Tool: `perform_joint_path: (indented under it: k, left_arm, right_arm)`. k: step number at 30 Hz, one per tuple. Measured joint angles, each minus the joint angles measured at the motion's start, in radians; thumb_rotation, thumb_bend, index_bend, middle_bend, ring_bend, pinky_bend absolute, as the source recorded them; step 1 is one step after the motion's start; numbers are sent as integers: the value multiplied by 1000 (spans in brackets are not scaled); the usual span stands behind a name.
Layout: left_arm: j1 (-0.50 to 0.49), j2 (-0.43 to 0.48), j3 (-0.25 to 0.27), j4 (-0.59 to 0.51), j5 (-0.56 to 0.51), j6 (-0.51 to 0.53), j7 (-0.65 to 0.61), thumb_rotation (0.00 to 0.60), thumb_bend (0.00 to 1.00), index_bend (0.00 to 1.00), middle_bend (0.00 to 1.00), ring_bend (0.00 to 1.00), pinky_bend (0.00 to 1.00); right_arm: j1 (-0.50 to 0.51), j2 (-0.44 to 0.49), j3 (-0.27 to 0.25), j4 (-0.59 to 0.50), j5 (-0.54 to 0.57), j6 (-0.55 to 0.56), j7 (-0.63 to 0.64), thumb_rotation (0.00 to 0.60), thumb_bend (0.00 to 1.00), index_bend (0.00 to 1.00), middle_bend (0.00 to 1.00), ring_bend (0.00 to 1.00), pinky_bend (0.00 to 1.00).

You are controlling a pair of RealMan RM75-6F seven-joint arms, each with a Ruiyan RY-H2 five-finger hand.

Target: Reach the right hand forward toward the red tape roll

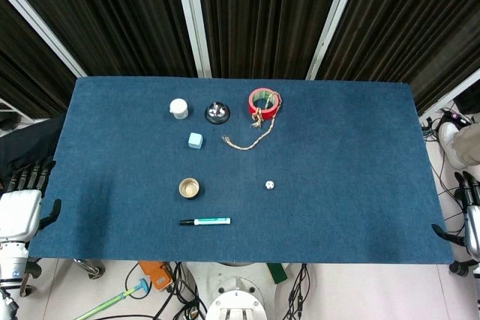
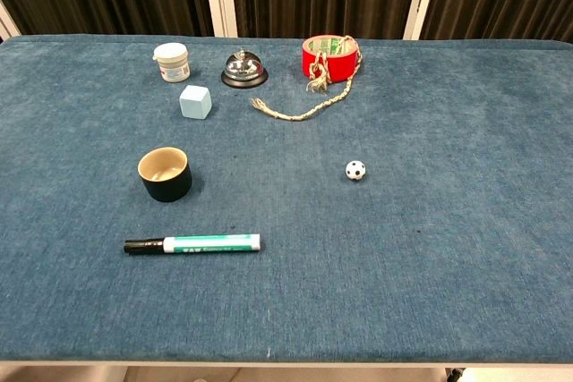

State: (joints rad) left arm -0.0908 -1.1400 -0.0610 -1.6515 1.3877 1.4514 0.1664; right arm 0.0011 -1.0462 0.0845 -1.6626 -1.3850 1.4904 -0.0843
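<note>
Blue table (image 1: 352, 185), rope (image 2: 309, 110) in red tape roll (image 2: 328, 56)

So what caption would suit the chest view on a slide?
Red tape roll with rope draped over it, bell, jar, cube, cup, marker, tiny ball.

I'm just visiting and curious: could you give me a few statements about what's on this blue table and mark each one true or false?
1. A rope hangs over the red tape roll. True.
2. The marker lies at the far edge. False: it lies nearest the robot.
3. The right hand grips the tape roll. False: it rests off the table's right side.
4. The bell sits between the white jar and the tape roll. True.
5. The left hand holds the cup. False: it holds nothing.
</note>
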Motion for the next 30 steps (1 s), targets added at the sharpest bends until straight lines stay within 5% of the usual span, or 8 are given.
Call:
perform_joint_path:
  k: [22, 30]
  left_arm:
    - [-1, -4, 4, -4, 8, 0, 14, 600, 412, 23, 0, 23, 95]
    - [-1, -6, 6, -7, 5, 1, 31, 600, 412, 23, 0, 23, 95]
  right_arm:
    - [25, -22, 2, 24, 17, -51, -5, 600, 139, 140, 108, 157, 110]
    - [116, -126, 23, 180, 3, -167, 128, 600, 139, 245, 108, 157, 114]
